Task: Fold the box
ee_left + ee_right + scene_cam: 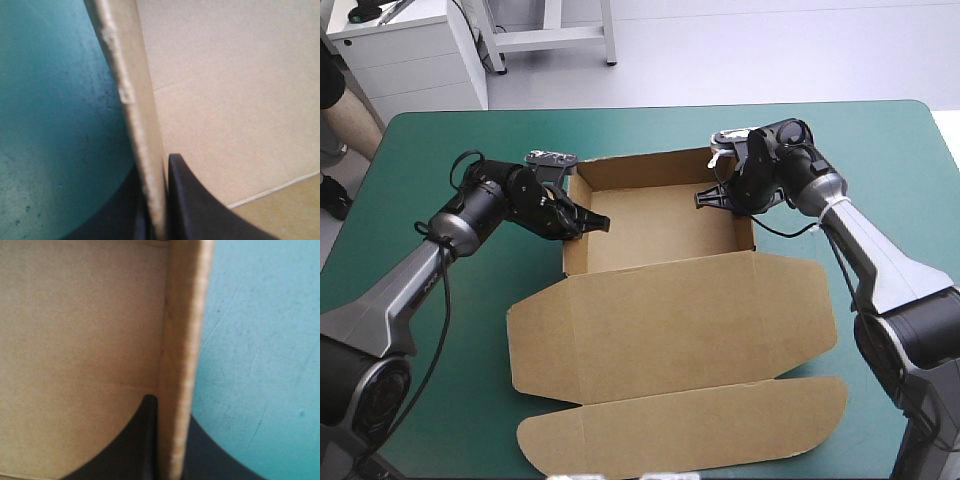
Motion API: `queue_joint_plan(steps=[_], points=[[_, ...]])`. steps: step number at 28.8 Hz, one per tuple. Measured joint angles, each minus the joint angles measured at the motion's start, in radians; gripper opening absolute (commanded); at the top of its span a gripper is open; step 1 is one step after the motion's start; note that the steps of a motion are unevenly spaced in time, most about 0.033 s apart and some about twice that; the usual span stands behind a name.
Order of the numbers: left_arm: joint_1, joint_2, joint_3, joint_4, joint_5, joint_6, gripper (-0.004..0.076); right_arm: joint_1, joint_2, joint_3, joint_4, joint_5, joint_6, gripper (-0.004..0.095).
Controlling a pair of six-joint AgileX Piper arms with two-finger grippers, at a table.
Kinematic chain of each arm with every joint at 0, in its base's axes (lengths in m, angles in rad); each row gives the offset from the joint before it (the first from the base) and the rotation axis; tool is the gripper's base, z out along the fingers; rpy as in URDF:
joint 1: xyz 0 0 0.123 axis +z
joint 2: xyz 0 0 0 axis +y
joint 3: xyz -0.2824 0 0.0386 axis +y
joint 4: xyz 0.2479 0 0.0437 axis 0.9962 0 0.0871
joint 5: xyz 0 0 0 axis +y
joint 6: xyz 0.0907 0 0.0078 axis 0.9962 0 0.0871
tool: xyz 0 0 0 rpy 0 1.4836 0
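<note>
The brown box (660, 228) stands as an open tray at the table's far middle, walls raised, its lid (670, 325) lying flat toward the near edge. My left gripper (582, 222) is shut on the box's left wall, one black finger inside the tray and one outside. In the left wrist view that wall's edge (132, 115) runs straight between the fingers (195, 205). My right gripper (732, 195) is shut on the right wall. In the right wrist view the wall (182, 355) sits pinched between the fingers (135, 445), tray floor on one side.
The teal-green cover (440, 400) lies bare to the left and right of the box. The lid's rounded tuck flap (690, 425) reaches close to the table's near edge. White furniture stands beyond the far edge.
</note>
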Motion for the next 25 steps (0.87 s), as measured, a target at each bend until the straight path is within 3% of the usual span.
queue_joint_plan(steps=[7, 18, 21, 22, 23, 24, 25], points=[[0.0, 0.097, -0.05, 0.001, 0.068, 0.015, -0.0008, 0.0, 0.055, 0.0, 0.0, 0.032, 0.0, -0.002], [0.0, 0.113, -0.061, 0.0, 0.11, 0.028, 0.0015, -0.002, 0.111, 0.0, 0.028, 0.072, -0.007, -0.0012], [0.0, 0.113, -0.061, 0.003, 0.139, 0.04, 0.0158, -0.002, 0.11, -0.001, 0.038, 0.078, -0.018, 0.0083], [0.0, 0.113, -0.061, 0.003, 0.152, 0.048, 0.0252, -0.002, 0.11, -0.002, 0.039, 0.081, -0.025, 0.0132], [0.0, 0.113, -0.062, 0.003, 0.164, 0.058, 0.0393, -0.002, 0.11, -0.002, 0.044, 0.086, -0.031, 0.0289], [-0.001, 0.113, -0.064, -0.004, 0.179, 0.084, 0.0447, -0.002, 0.111, -0.002, 0.051, 0.091, -0.047, 0.0384], [-0.003, 0.113, -0.064, -0.009, 0.185, 0.092, 0.0532, -0.002, 0.112, -0.002, 0.058, 0.091, -0.052, 0.0595]])
